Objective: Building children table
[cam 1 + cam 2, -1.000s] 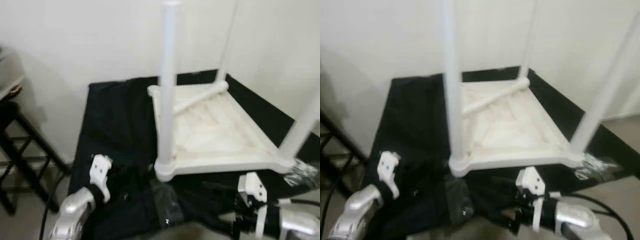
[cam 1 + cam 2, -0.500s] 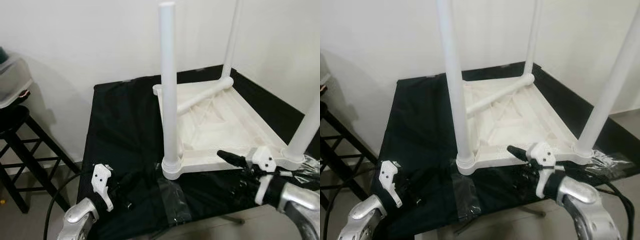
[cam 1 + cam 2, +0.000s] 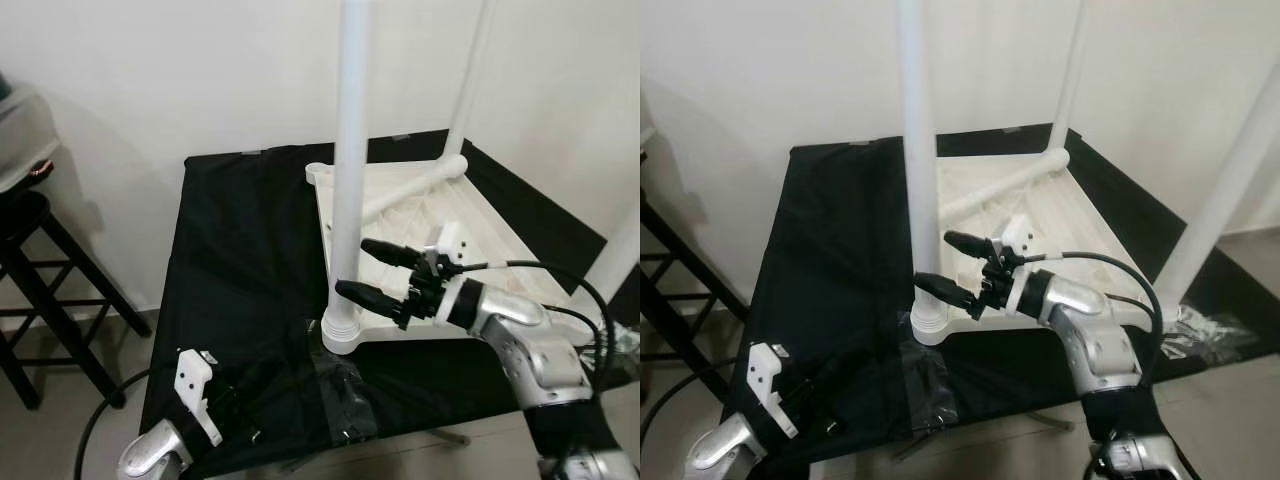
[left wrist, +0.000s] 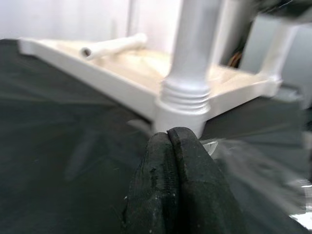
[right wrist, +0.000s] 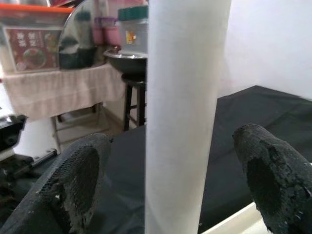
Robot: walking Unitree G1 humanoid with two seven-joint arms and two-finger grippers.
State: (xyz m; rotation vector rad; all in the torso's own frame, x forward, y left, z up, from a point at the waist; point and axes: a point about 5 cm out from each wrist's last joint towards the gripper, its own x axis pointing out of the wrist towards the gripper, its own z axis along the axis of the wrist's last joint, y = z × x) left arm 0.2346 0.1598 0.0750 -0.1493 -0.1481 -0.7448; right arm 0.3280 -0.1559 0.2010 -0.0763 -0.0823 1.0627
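A white children's table [image 3: 470,250] lies upside down on a black cloth. Its near leg [image 3: 350,150] stands upright in the front corner socket [image 4: 187,92]. Two more legs [image 3: 470,80] rise at the back and right. A loose leg [image 3: 410,190] lies across the underside. My right gripper [image 3: 352,266] is open, and its fingers [image 5: 78,175] straddle the near leg [image 5: 183,107] low down without closing on it. My left gripper [image 4: 173,141] is shut on nothing, low over the cloth, short of the socket, at the front left [image 3: 245,385].
A black stool [image 3: 30,260] stands to the left, with a plastic container [image 3: 20,130] on a surface behind it. Clear plastic wrap [image 3: 340,400] lies on the cloth near the front edge. A black cable [image 3: 560,280] loops off my right arm. White walls close in behind.
My right arm has risen from the table's front edge and swung left to the near leg, with its fingers now either side of it. The left arm moved level over the cloth. The camera shifted.
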